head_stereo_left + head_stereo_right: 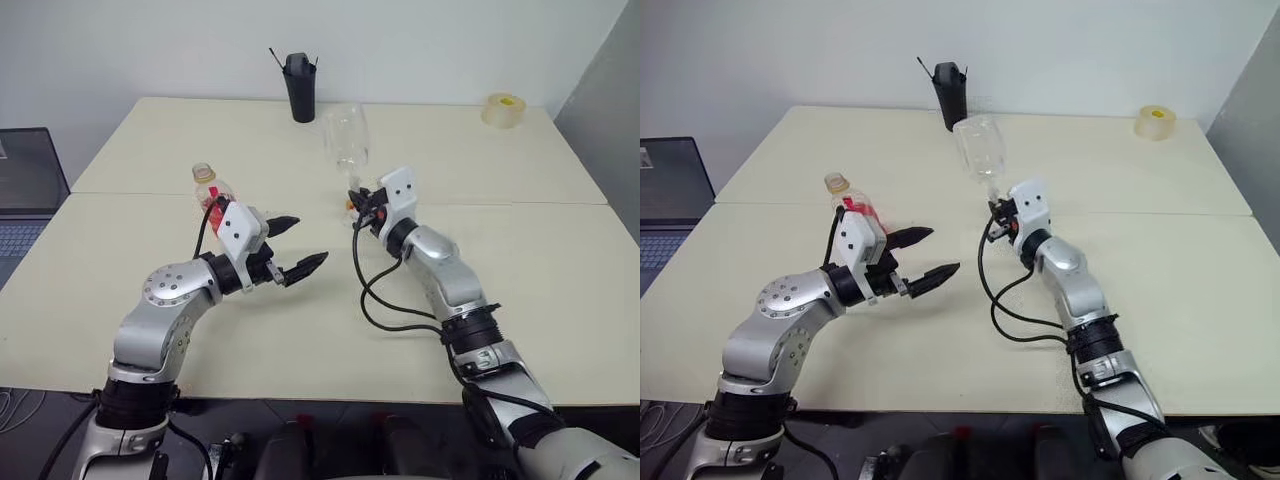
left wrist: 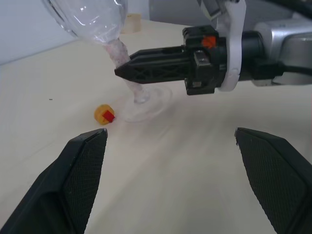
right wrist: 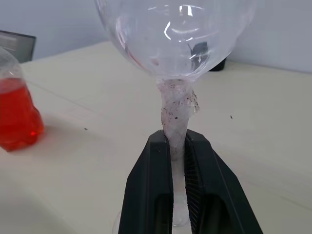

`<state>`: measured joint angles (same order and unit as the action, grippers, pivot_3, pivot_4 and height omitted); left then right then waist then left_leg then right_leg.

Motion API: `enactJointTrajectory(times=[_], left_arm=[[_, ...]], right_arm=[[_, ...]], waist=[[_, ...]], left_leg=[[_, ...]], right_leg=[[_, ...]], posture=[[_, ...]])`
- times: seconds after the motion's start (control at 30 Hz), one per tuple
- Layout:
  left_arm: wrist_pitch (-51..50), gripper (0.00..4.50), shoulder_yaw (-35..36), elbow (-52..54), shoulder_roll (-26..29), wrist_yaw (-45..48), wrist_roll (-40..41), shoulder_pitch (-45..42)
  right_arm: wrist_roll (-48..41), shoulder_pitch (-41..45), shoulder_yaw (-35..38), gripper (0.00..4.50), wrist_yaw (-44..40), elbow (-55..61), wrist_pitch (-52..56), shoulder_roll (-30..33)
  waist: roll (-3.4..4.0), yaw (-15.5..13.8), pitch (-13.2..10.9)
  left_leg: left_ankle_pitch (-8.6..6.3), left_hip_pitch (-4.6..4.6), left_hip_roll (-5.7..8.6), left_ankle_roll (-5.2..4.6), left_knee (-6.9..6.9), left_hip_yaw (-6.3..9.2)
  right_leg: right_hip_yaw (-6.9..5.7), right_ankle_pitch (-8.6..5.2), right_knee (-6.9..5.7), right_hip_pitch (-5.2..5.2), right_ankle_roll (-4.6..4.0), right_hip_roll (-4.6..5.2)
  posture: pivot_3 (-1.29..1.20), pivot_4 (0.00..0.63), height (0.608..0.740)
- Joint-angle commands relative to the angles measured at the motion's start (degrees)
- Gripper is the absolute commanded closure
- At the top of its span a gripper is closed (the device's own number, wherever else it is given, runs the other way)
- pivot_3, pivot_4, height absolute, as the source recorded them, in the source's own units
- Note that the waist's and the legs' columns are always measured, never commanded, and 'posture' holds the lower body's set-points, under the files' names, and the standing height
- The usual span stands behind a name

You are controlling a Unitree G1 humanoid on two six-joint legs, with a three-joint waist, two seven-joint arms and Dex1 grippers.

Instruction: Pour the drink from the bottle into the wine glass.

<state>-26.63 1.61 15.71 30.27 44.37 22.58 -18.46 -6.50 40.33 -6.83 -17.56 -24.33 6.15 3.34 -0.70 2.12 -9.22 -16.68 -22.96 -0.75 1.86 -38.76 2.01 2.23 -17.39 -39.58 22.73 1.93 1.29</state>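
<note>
Bottle: one small clear bottle (image 1: 207, 192) is standing on the tabletop (image 1: 560, 270) just behind my left tool, its mouth open and uncapped.
Drink: the red drink (image 3: 17, 117) is filling only its lower body, so I am judging it light; the ribbed plastic will likely flex and could slip, so the waist under the red band looks like the place to take it.
Yellow piece: one small yellow piece (image 2: 104, 114) is sitting at the edge of the foot of the glass, off the tabletop.
Glass: one stemmed wine glass (image 1: 978, 147) is being held upright in the air by my right tool, off the tabletop, its bowl looking empty; I am judging it thin, top-heavy and easy to tip.
Right tool: my right tool (image 3: 178, 187) is clamping narrow on the stem, around its middle.
Left tool: my left tool (image 1: 290, 246) is spreading wide and holding nothing, pointing toward the glass.
Others: one black cup (image 1: 299, 86) and one tape roll (image 1: 503, 109) are sitting at the far edge.
</note>
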Motion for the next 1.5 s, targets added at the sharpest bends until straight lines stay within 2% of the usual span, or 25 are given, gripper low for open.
enactJointTrajectory(times=[0.03,0.3,0.63,0.97,1.23,1.5], left_arm=[[-0.29,0.0,1.17,3.04,1.01,-0.74,0.66,-0.48],[-0.56,0.0,1.31,3.48,2.03,-0.89,0.64,-0.44],[0.01,0.0,0.39,2.27,2.46,-0.57,0.38,-1.4],[0.43,0.0,0.06,0.73,2.13,0.12,0.21,-2.66],[0.45,0.0,1.27,0.32,0.92,-1.21,0.79,-1.77],[1.18,0.0,2.21,-1.24,0.37,-2.08,0.7,-1.74]], right_arm=[[2.99,-0.94,-1.05,4.43,1.49,-2.83,-4.21,-1.34],[6.13,-4.38,-2.67,4.43,0.53,-8.01,-4.53,-2.16],[6.8,-9.73,-2.27,4.43,-3.31,-2.89,0.19,3.56],[6.54,-8.2,-2.08,4.43,-3.3,-2.46,2.75,3.45],[4.54,-9.16,-1.7,4.43,-6.45,1.07,3.11,3.29],[3.83,-8.57,-0.44,1.7,-7.1,4.81,6.25,4.15]], waist=[[0.0,0.03,0.0],[0.0,0.29,0.03],[-0.01,0.1,0.06],[-0.03,-0.22,0.08],[-0.03,-0.2,0.08],[0.0,-0.17,0.04]], left_leg=[[0.0,0.01,0.0,0.0,0.0,-0.02],[0.0,0.17,-0.04,-0.01,0.03,-0.17],[-0.11,0.43,-0.03,-0.19,0.05,-0.1],[-0.12,0.5,-0.01,-0.21,0.06,-0.07],[-0.13,0.49,-0.01,-0.21,0.06,-0.09],[-0.12,0.4,-0.02,-0.21,0.06,-0.08]], right_leg=[[0.0,0.0,0.01,0.0,0.0,0.0],[0.06,0.0,-0.08,-0.03,0.0,-0.03],[0.1,0.0,0.08,-0.43,0.0,-0.01],[0.08,0.0,0.13,-0.5,0.0,0.0],[0.08,0.0,0.14,-0.5,0.0,0.0],[0.09,0.0,0.13,-0.41,0.0,0.0]], posture=[[0.0,0.15,0.74],[0.0,0.15,0.74],[0.0,0.15,0.74],[0.0,0.15,0.74],[0.0,0.15,0.74],[0.0,0.15,0.74]])
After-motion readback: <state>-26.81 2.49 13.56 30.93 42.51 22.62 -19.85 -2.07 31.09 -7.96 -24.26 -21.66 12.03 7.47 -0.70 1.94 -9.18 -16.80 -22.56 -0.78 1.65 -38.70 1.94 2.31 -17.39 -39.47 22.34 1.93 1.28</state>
